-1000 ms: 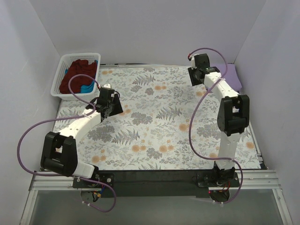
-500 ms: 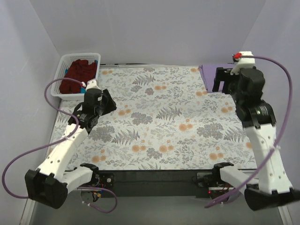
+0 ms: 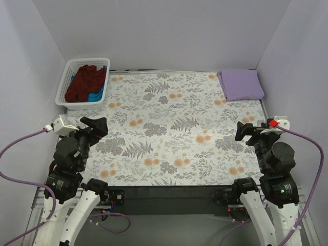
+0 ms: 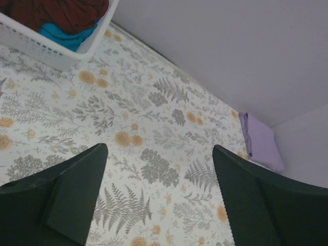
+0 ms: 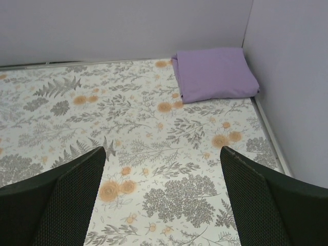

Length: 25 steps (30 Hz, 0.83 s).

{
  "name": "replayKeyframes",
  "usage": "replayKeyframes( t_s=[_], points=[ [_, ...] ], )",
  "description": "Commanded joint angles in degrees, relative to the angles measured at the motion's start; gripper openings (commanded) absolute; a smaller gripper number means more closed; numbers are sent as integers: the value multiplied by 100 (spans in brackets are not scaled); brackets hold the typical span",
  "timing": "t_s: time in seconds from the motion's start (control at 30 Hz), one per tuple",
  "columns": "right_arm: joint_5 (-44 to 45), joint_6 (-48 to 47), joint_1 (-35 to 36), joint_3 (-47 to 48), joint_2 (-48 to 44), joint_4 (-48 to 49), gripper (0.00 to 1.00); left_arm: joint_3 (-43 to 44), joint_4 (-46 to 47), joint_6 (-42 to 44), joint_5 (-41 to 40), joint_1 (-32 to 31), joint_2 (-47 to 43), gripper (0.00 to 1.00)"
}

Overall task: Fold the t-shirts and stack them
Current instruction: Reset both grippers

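A folded lavender t-shirt [image 3: 241, 84] lies flat in the far right corner of the table, also visible in the right wrist view [image 5: 215, 72] and small in the left wrist view [image 4: 261, 141]. A dark maroon t-shirt [image 3: 86, 82] and a bright blue one [image 3: 97, 95] lie crumpled in the white basket [image 3: 64, 89] at the far left. My left gripper [image 3: 97, 127] is raised over the left of the table, open and empty [image 4: 160, 148]. My right gripper [image 3: 251, 130] hangs over the right, open and empty [image 5: 163, 151].
The table wears a floral cloth [image 3: 169, 128]. Plain walls close in the left, back and right sides. The basket's lattice wall [image 4: 46, 48] shows at the top left of the left wrist view, with maroon cloth [image 4: 56, 10] and blue cloth [image 4: 61, 33] inside.
Both arms rose higher above the table. The right gripper left the lavender t-shirt in the far right corner. Both grippers opened wider.
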Motion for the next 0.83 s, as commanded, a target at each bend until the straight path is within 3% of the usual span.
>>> replayKeyframes(
  t_s=[0.0,0.07,0.33,0.8],
  points=[
    [-198,148,-8,-431,-225,679,98,-584,-251,-376,-66,31,-264,92],
    [-111,149,-8,-563,-181,714,98,-961,-216,-701,-276,23,-668,98],
    [13,8,18,-836,-189,837,98,-1868,522,-394,39,31,-1749,98],
    [-84,52,44,-1301,-286,1066,98,-2334,980,-35,171,23,-1487,98]
  ],
)
